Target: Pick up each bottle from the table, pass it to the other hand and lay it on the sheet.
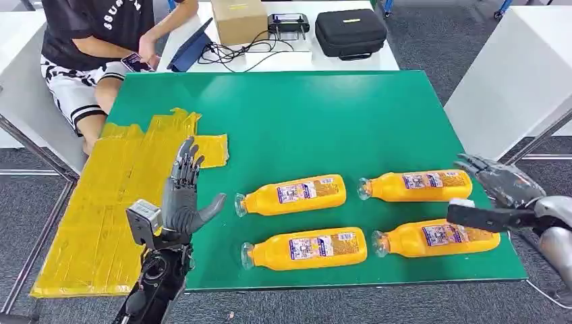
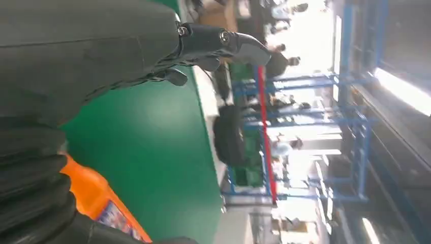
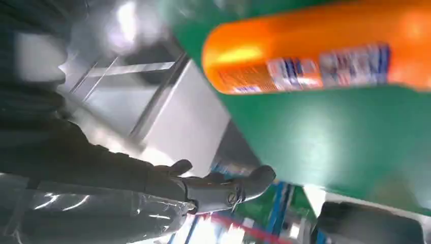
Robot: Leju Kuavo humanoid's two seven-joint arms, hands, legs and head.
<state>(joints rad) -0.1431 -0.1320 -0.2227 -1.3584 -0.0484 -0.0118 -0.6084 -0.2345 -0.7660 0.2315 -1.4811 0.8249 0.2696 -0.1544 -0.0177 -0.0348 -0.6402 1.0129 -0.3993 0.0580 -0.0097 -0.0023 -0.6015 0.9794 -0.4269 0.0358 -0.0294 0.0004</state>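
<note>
1. Head view: a green bench (image 1: 303, 115) fills the middle, with a yellow sheet (image 1: 108, 202) laid over its left part and hanging past the edge. Four orange bottles lie on their sides on the green surface, caps pointing left, in two rows: far-left bottle (image 1: 291, 194), far-right bottle (image 1: 416, 185), near-left bottle (image 1: 305, 248), near-right bottle (image 1: 435, 237). None lies on the sheet. The left hand (image 1: 185, 196) stands raised above the bench's near-left part, just right of the sheet, fingers spread wide and holding nothing. The right hand (image 1: 502, 196) hovers at the bench's right edge beside the two right bottles, fingers apart and empty, its wrist camera mount over the base of the near-right bottle. Behind the bench stands a white table (image 1: 283, 57) carrying a cardboard box (image 1: 239, 20), a black case (image 1: 351, 32) and cables. A person (image 1: 94, 47) sits at the far left. The floor is grey carpet (image 1: 432, 40).

2. Left wrist view: the left hand's fingers (image 2: 223, 43) stretch out over the green surface, gripping nothing. Part of an orange bottle shows near the wrist cover. Blue racks (image 2: 315, 127) and bright windows lie beyond.

3. Right wrist view: the right hand's fingers (image 3: 223, 190) are extended and empty; a blurred bottle lies on the green surface nearby.
</note>
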